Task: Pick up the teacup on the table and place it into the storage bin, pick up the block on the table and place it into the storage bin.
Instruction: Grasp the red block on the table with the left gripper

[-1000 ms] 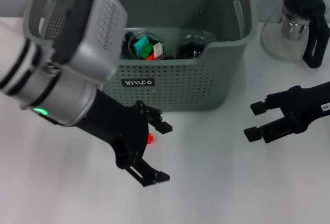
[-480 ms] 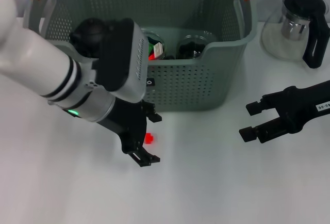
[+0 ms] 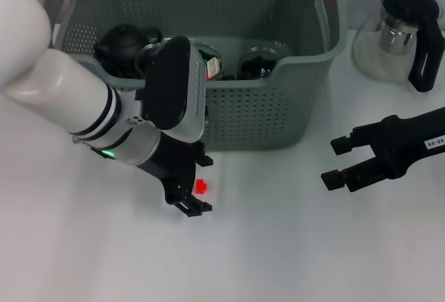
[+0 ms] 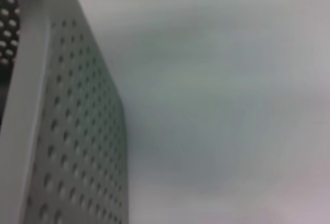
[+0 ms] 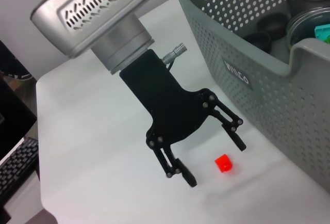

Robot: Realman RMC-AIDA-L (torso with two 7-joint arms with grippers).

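Left gripper [image 3: 197, 184] spread wide, straddling the red block [image 3: 201, 186] on the table [image 3: 278, 246] just before the storage bin [image 3: 264, 117]; right gripper [image 3: 336, 161] released, parked off right.

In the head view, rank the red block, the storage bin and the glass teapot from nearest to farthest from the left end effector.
1. Red block: between the open fingers of the left end effector.
2. Storage bin: just behind it.
3. Glass teapot: far right, beyond the bin.
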